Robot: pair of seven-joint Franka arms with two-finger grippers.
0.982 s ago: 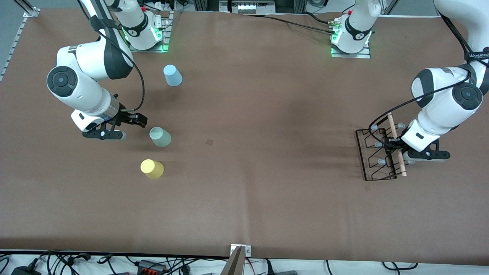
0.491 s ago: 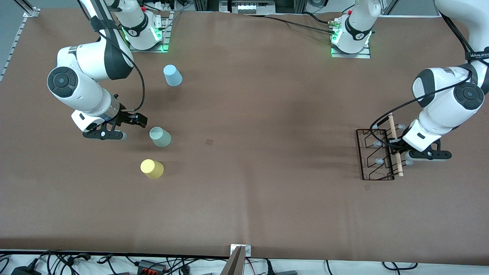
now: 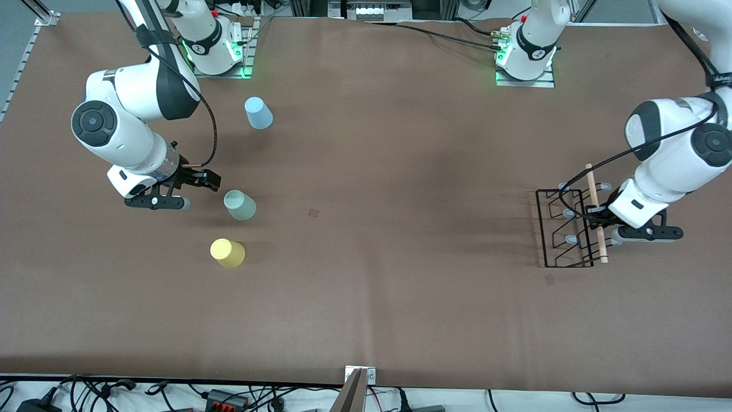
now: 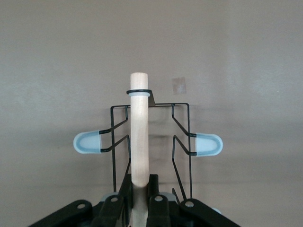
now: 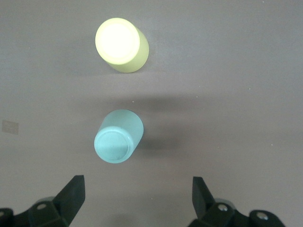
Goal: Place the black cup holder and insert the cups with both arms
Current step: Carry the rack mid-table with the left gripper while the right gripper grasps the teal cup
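Observation:
The black cup holder stands at the left arm's end of the table. My left gripper is shut on its light wooden rod, seen between the jaws in the left wrist view, with pale tipped pegs on either side. Three cups stand upside down at the right arm's end: light blue, mint green and yellow. My right gripper is open and empty beside the mint cup, well above the table. The yellow cup also shows in the right wrist view.
Brown table cover spreads between the cups and the holder. The arm bases stand along the table edge farthest from the front camera. Cables lie past the nearest edge.
The left gripper has shifted the holder a little toward the left arm's end and turned it straighter. The right arm has hardly moved.

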